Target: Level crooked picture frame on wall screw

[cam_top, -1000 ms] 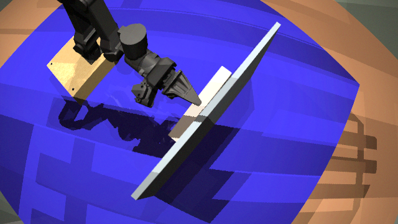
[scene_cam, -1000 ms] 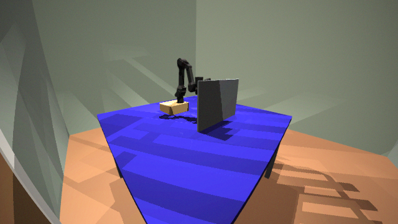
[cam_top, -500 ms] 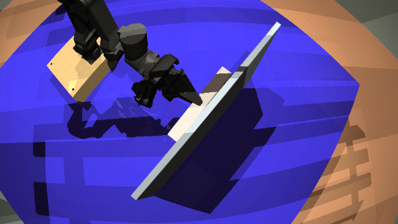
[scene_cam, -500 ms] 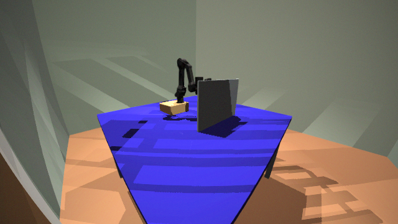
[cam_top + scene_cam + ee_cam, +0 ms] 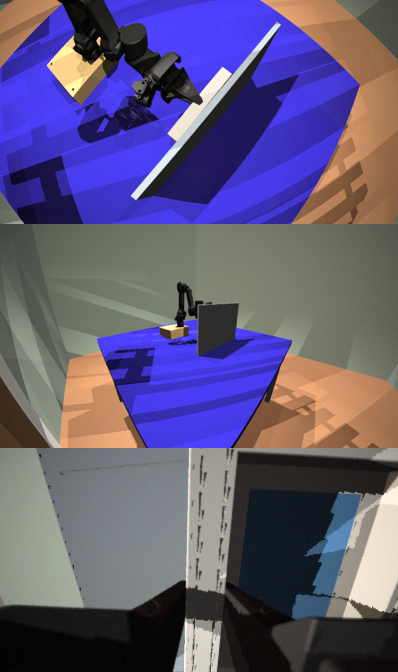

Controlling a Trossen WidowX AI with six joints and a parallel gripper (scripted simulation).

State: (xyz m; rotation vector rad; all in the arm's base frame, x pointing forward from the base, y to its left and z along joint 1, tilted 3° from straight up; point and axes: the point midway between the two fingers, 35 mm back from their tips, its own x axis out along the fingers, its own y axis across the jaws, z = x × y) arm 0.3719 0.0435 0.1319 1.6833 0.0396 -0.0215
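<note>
The picture frame (image 5: 186,119) (image 5: 207,523) shows from above as a cream bar along the near side of the upright panel (image 5: 169,155) (image 5: 217,326) (image 5: 125,523). In the wrist view its pale top bar runs almost straight up between the fingers, with the dark and blue picture (image 5: 290,538) to the right. My gripper (image 5: 200,102) (image 5: 204,588) is shut on that frame bar. The screw and the notched strip are hidden. From these views I cannot tell whether the frame is level. In the exterior view the panel hides the frame and the fingers.
The arm stands on a wooden block (image 5: 66,71) (image 5: 171,331) on the blue table (image 5: 102,193) (image 5: 186,398). The panel stands upright across the space in front of the arm, and its shadow falls on the table behind it. Striped shadows cross the table.
</note>
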